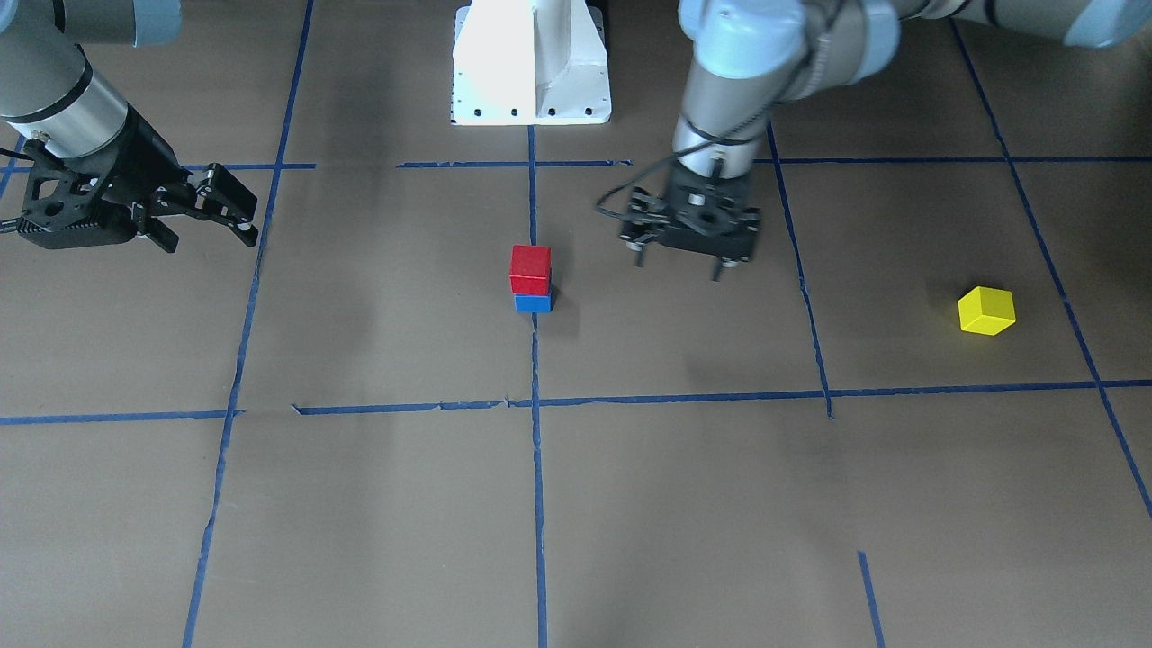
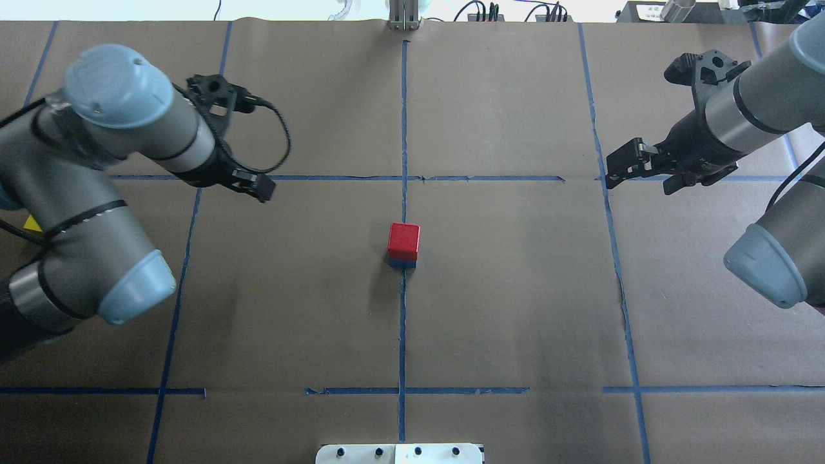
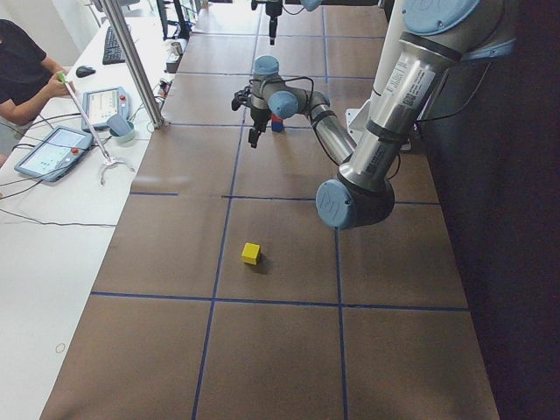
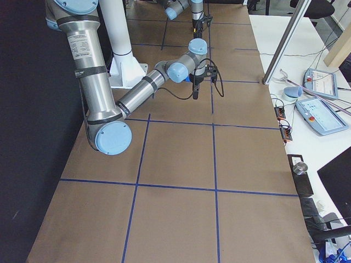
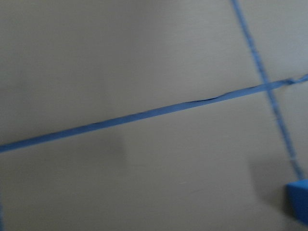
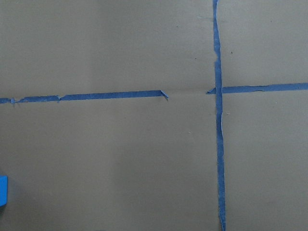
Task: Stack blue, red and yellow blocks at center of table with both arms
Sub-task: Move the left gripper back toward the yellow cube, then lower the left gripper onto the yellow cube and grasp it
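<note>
Yellow cube-shaped block [image 1: 986, 310] is the last piece out. It sits alone on the brown paper-covered table [image 1: 378, 513], well off to the robot's left, turned out of square with the blue tape grid [image 1: 537, 468]. At centre, the small red cube block [image 1: 530, 268] sits on the blue cube block [image 1: 533, 303], right on the middle tape line.

Now the dangers, as I read them. That yellow cube lies rotated against the grid, so fingers coming down unaligned could catch a corner and skid it away rather than clamp it. And the two-high tower is narrow: a yellow set down off-centre, or a finger brushing the red on approach or release, could topple the lot.

The left gripper [image 1: 679, 270] hangs above the table, fingers spread wide, nothing between them. It is between the stack and the yellow block, closer to the stack, and the yellow lies well apart from it, further toward the table's left end. The right gripper [image 1: 209, 241] is also wide open and empty, well away on the stack's other side.
</note>
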Controlling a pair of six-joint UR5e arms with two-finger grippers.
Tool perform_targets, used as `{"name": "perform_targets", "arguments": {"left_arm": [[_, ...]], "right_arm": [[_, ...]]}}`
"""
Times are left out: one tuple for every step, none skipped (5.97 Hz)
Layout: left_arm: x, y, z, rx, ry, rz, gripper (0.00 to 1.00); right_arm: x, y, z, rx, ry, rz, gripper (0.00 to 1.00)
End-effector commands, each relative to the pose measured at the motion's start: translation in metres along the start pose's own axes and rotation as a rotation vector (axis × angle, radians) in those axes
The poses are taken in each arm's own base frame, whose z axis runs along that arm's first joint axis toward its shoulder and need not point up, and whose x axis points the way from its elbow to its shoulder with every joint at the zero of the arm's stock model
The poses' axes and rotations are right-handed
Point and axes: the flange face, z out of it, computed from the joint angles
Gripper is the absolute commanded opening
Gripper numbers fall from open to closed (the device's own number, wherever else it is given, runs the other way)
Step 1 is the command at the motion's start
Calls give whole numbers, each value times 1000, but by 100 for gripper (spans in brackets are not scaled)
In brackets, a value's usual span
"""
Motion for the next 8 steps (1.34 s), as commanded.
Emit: {"name": "perform_targets", "arguments": {"left_arm": [[-128,24,2,-68,-15,92,100],[-171,38,7,-74,-1,67,100],[-221,48,28,-67,12,33,100],[-261,56,57,-64,10,13,100],[-303,62,77,-38,17,2,100],[-329,77,89,-55,26,-24,100],[-346,91,86,-67,34,-56,100],[-346,95,86,-71,36,-81,100]], "right_arm": [[3,-2,5,-4,9,-2,100],[3,-2,5,-4,9,-2,100],[3,-2,5,-4,9,-2,100],[3,-2,6,-7,11,-1,100],[2,-1,6,-7,9,3,100],[2,0,6,-8,9,3,100],[1,0,6,-8,8,1,100],[-1,1,8,-12,8,-2,100]]}}
